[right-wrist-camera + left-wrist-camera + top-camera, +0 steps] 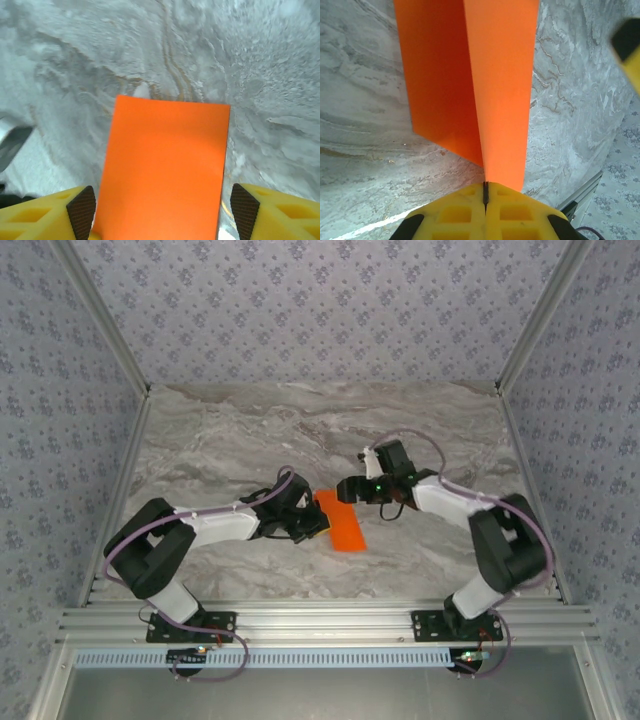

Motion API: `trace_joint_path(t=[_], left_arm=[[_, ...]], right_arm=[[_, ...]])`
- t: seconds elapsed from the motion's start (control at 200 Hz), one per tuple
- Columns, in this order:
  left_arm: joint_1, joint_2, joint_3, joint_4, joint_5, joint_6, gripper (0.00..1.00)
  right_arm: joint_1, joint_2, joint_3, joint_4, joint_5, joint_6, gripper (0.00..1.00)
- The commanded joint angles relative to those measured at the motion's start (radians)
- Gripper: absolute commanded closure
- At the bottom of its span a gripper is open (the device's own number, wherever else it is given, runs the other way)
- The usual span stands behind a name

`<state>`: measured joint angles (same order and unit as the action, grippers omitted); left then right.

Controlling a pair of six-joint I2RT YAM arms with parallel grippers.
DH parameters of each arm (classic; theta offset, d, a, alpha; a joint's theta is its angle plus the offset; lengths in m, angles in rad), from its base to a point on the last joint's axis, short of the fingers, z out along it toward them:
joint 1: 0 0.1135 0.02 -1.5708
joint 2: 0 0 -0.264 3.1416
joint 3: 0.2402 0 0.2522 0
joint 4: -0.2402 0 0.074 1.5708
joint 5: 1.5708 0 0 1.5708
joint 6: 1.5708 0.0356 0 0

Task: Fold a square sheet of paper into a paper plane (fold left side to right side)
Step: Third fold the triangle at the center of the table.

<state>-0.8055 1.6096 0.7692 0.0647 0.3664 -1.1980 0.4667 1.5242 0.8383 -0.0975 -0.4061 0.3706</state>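
Top external view, left to right. The left arm (200, 530) reaches from its base at the near edge toward the table's (250, 430) centre. The left gripper (315, 523) sits at the near-left edge of the orange sheet of paper (345, 530). The sheet lies roughly mid-table as a narrow rectangle, its long axis running from far-left to near-right. The right gripper (345, 490) hangs just beside the sheet's far end, pointing left, and the right arm (490, 540) bends back to its base on the right.

Left wrist view: the left gripper (485, 192) has its yellow fingers (460, 215) pressed together, with only a thin dark seam between them. The orange sheet of paper (495, 75) comes out of that seam, so the jaws are clamped on its edge. The sheet shows two layers overlapping at the brighter one's free edge, a darker shaded flap on the left and a brighter flap on the right. Grey marbled table (365, 125) lies on both sides. A blurred yellow and black shape sits at the upper right edge; I cannot tell what it is.

Right wrist view: the right gripper (163, 205) has its jaws spread wide, with the black pads (82, 206) at either side of the frame. The orange sheet of paper (165, 160) lies flat on the table (250, 60) between them, filling most of the gap. Whether the left pad touches the sheet's edge, I cannot tell.
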Motion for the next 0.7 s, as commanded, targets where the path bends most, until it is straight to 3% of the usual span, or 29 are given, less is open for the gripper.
trace_joint_path(t=[0.0, 0.175, 0.305, 0.47, 0.695], left_arm=[[-0.006, -0.031, 0.002, 0.004, -0.010, -0.026, 1.00], [-0.002, -0.030, 0.015, 0.000, 0.000, -0.064, 1.00], [0.005, -0.027, 0.022, -0.007, 0.016, -0.083, 1.00], [0.011, -0.038, 0.022, -0.022, 0.013, -0.085, 1.00], [0.011, -0.038, 0.025, -0.027, 0.013, -0.084, 1.00]], right_arm=[[0.014, -0.193, -0.127, 0.016, 0.054, -0.093, 0.20], [0.183, -0.499, -0.365, 0.069, 0.187, -0.122, 0.11], [0.368, -0.618, -0.470, 0.095, 0.331, -0.143, 0.10], [0.545, -0.576, -0.482, 0.123, 0.471, -0.219, 0.09], [0.618, -0.399, -0.400, 0.130, 0.556, -0.326, 0.09]])
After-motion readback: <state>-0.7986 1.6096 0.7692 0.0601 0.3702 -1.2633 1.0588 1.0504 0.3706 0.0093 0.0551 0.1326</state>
